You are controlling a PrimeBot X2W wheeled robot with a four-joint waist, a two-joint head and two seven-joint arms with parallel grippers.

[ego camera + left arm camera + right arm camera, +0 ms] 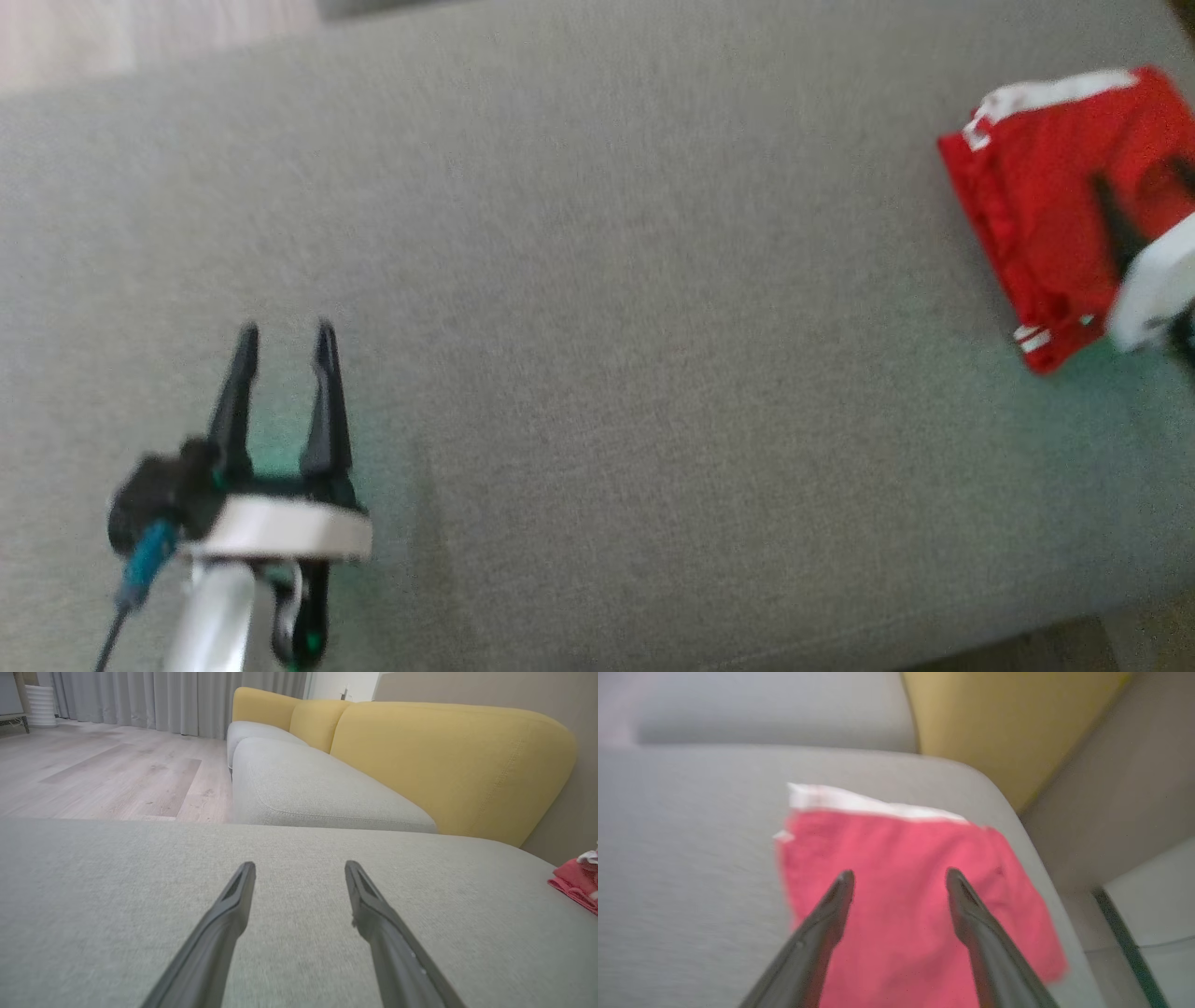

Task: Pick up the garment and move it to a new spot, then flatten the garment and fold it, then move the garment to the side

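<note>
**A:** Left claw (pixel 285 329), over the near-left part of the grey cushion (pixel 597 280): what is its state?

**B:** Its fingers are parted with nothing between them. It is poised low above bare fabric, well apart from the garment.

**A:** And the right claw (pixel 1141 177)?

**B:** It is at the cushion's right end. The fingers are spread wide above the red garment (pixel 1036 177) and grip nothing. Blur hides whether the tips touch the cloth.

**A:** Position of the garment?

**B:** It lies flat as a rough rectangle by the cushion's far-right corner, close to the right edge. A white band (pixel 873 805) runs along its far side.

**A:** Beyond the cushion?

**B:** First a second grey seat (pixel 317 793), with a yellow backrest (pixel 444 760) behind it. To the left of the seat is a pale wood floor (pixel 107 774), and farthest off are grey curtains (pixel 163 700).
</note>
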